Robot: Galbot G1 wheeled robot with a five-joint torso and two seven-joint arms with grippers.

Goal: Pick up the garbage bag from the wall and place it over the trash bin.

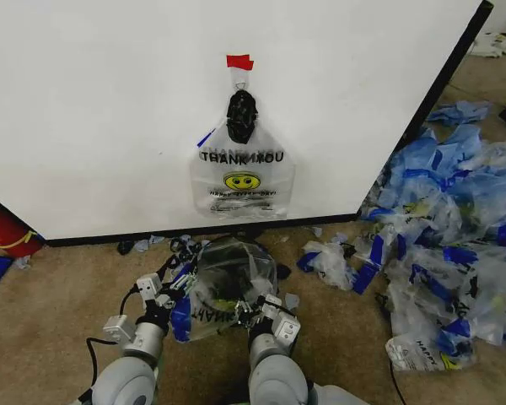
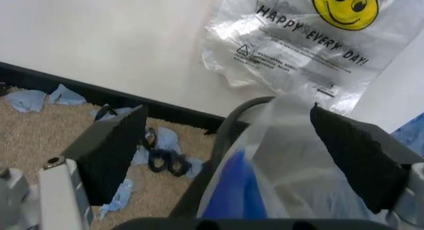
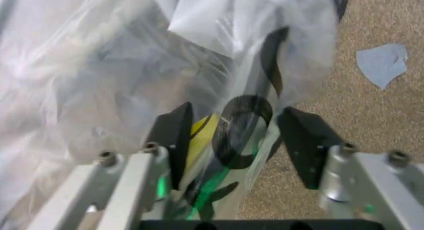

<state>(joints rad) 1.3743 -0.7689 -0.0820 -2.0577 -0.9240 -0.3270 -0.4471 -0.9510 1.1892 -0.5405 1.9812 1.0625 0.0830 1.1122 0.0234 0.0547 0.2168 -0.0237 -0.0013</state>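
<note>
One clear garbage bag (image 1: 242,179) with "THANK YOU" print and a yellow smiley hangs on the white wall (image 1: 101,110). A second clear printed bag (image 1: 223,278) is draped over the round black trash bin (image 1: 236,253) on the carpet just below. Both grippers sit at the bin's near rim. My left gripper (image 1: 181,291) (image 2: 232,155) is open, its wide-spread fingers (image 2: 109,150) straddling the rim (image 2: 229,123) and blue-taped plastic. My right gripper (image 1: 257,308) (image 3: 235,138) is partly open and closing, with printed plastic hanging between its fingers (image 3: 174,135).
A black knot-like lump (image 1: 241,115) under red tape holds the hanging bag. A big mass of clear-and-blue bags (image 1: 455,219) covers the carpet at right. A red object (image 1: 4,232) lies at the left by the wall's foot. Blue scraps (image 2: 39,98) lie along the black strip.
</note>
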